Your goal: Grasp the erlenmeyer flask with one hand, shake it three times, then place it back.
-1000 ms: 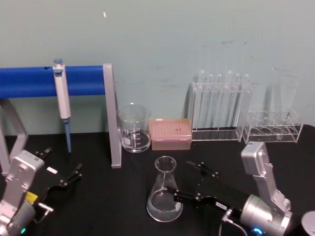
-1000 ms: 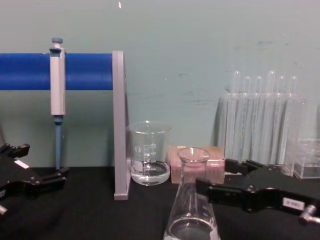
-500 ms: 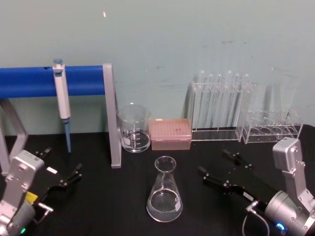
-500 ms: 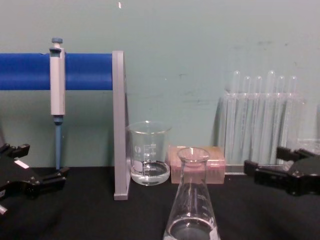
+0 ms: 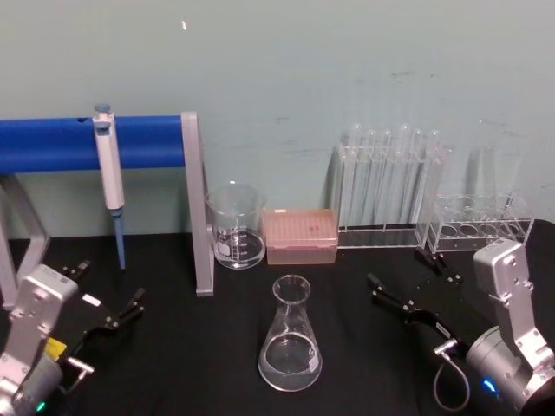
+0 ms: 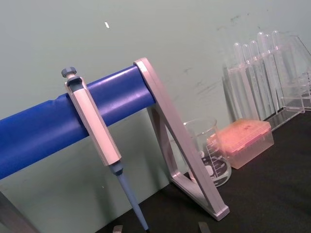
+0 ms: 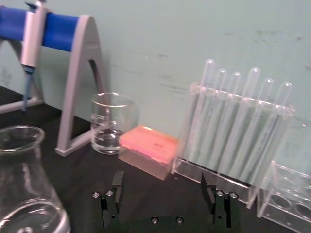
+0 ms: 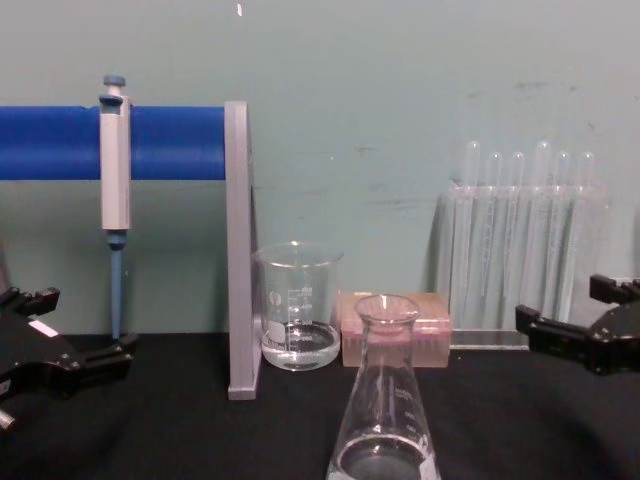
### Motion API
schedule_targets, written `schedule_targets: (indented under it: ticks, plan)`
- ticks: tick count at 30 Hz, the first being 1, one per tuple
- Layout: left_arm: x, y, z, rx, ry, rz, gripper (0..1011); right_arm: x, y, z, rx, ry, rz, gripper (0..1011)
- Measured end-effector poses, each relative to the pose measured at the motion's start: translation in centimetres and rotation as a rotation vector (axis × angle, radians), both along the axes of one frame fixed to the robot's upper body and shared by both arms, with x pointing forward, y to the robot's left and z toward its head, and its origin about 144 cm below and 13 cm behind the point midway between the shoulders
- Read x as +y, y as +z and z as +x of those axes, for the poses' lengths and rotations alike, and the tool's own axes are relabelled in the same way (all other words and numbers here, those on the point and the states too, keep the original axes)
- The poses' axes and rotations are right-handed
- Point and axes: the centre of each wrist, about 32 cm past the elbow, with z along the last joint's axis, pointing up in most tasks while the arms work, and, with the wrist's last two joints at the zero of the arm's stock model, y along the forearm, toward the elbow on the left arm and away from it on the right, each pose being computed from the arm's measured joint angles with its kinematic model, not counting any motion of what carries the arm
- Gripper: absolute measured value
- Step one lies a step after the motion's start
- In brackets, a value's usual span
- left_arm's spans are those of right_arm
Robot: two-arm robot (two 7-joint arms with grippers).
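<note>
The erlenmeyer flask (image 5: 290, 347) stands upright on the black table at front centre, with a little clear liquid in its base; it is also in the chest view (image 8: 385, 410) and the right wrist view (image 7: 24, 189). My right gripper (image 5: 397, 267) is open, well to the right of the flask and apart from it, with nothing between its fingers (image 7: 160, 183); it enters the chest view at the right edge (image 8: 560, 305). My left gripper (image 5: 111, 282) rests open at the front left (image 8: 90, 320), far from the flask.
Behind the flask stand a glass beaker (image 5: 236, 227) and a pink tip box (image 5: 300, 236). A rack of test tubes (image 5: 390, 191) and a smaller clear rack (image 5: 481, 227) are at the back right. A pipette (image 5: 108, 169) hangs on the blue-barred stand (image 5: 196, 217) at the left.
My right gripper has drawn back from around the flask, moving right and toward the back. The flask stands where it was. The left arm has not moved.
</note>
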Motion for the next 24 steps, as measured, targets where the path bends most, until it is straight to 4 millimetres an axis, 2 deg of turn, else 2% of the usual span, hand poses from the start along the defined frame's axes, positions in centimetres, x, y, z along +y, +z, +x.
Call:
schedule_targets:
  ticks: [11,24]
  plan:
    - [0.00,0.00,0.00,0.000,0.000,0.000,1001,0.73,-0.92,0.87,0.012,-0.062,0.001,1003]
    - [0.00,0.00,0.00,0.000,0.000,0.000,1001,0.93,-0.95,1.13,0.009,-0.069,0.002,1003]
